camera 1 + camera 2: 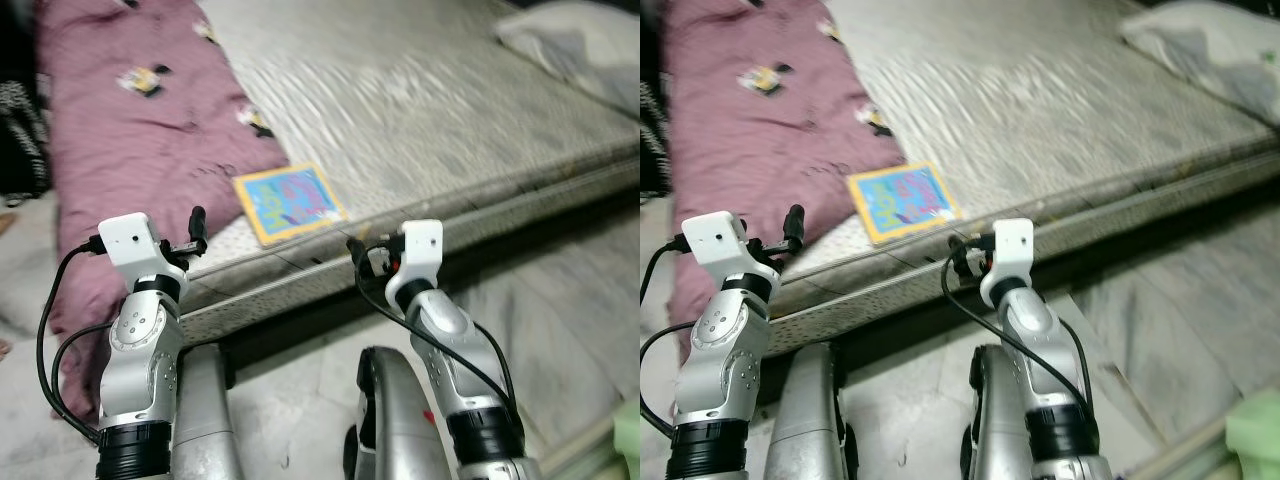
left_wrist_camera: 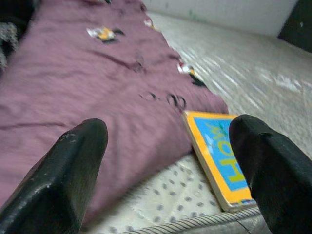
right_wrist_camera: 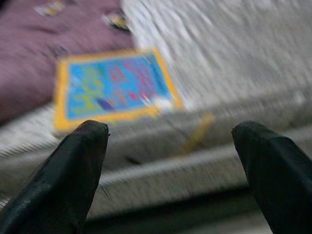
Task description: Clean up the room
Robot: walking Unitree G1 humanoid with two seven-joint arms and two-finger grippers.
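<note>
Both claws, left claw point(image 2: 165, 165) and right claw point(image 3: 170, 165), hang spread before the bed point(image 1: 450, 120), where a book point(image 1: 290, 203), probably light and stiff, invites pinching at its near edge.

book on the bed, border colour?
Yellow-orange border around a blue cover on the book; right wrist view.

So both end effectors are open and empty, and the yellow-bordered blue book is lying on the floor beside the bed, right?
Not quite. The yellow-bordered blue book lies on the grey patterned mattress near its edge, beside the maroon blanket, as the left eye view shows. The left end effector and right end effector are open and empty.
</note>
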